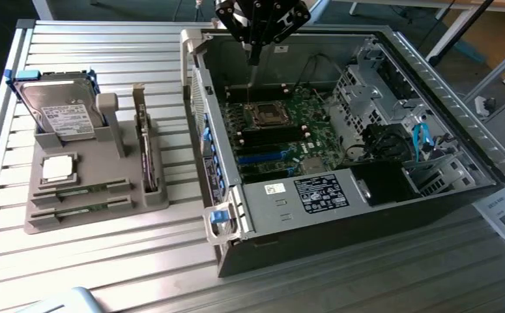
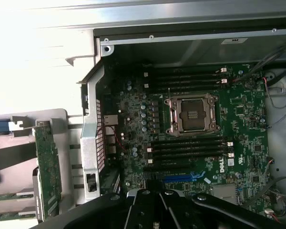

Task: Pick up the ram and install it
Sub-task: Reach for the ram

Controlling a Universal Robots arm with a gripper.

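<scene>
Above the open computer case (image 1: 322, 222) — tool (image 1: 251, 72) shut, ram sticks (image 1: 83, 193) lying in the holder.

Exterior view: the tool hangs over the motherboard (image 1: 283, 140), beside the bare processor socket (image 1: 267, 116), its fingers pressed together. Whether anything thin is caught between them cannot be told. Two green ram sticks lie flat in slots of the grey holder (image 1: 96, 218) at the exterior view's left, well apart from the case, with the hard drive (image 1: 61, 111) and silver processor chip (image 1: 58, 168). Each part appears to have its own recess, probably so it sits at a known position. Holder and case rest on a slatted metal counter (image 1: 104, 267); table legs and floor show beyond. Wrist view: the black memory slots (image 2: 186, 76) on either side of the socket stand empty — the case lies on its side, so they face upward.
</scene>
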